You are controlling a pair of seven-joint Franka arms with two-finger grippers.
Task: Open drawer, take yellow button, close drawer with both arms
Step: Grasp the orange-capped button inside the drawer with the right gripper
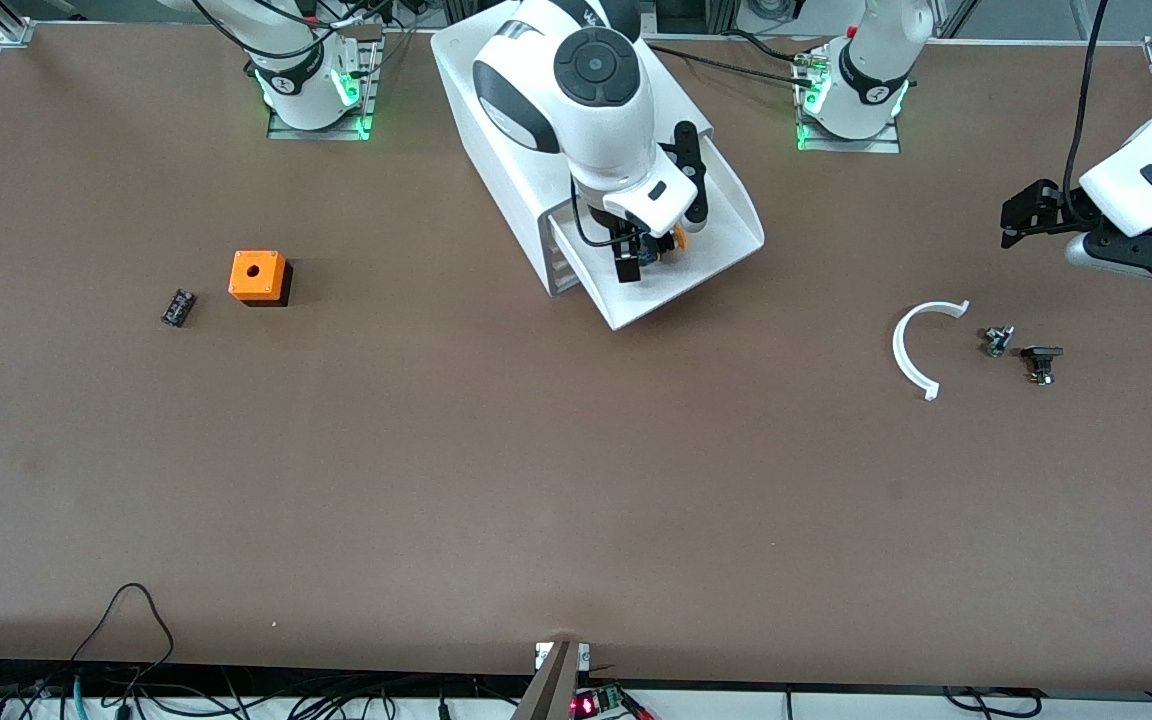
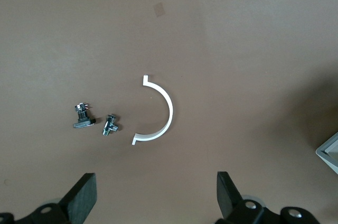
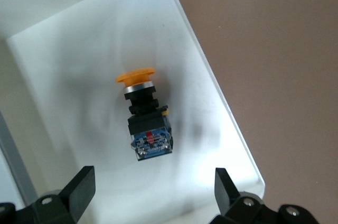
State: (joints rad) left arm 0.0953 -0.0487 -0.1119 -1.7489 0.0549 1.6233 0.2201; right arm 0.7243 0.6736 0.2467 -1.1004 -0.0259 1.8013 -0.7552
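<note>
Mostly your front view hides the button (image 3: pixel 142 115) under the right gripper (image 1: pixel 648 262); it lies on its side in the pulled-out drawer (image 1: pixel 731 225), jaws spread wide above it. Your left gripper (image 2: pixel 156 200), jaws apart, waits over the white clip (image 2: pixel 158 114). No writing is legible.

An orange cube with a hole (image 1: pixel 257 275) sits toward the right arm's end of the table, a small black part (image 1: pixel 177 307) just beside it. Toward the left arm's end lie a white curved clip (image 1: pixel 919 346) (image 2: pixel 157 113) and two small metal fittings (image 1: pixel 997 340) (image 2: pixel 110 124), (image 1: pixel 1040 362) (image 2: pixel 82 117), near each other.
</note>
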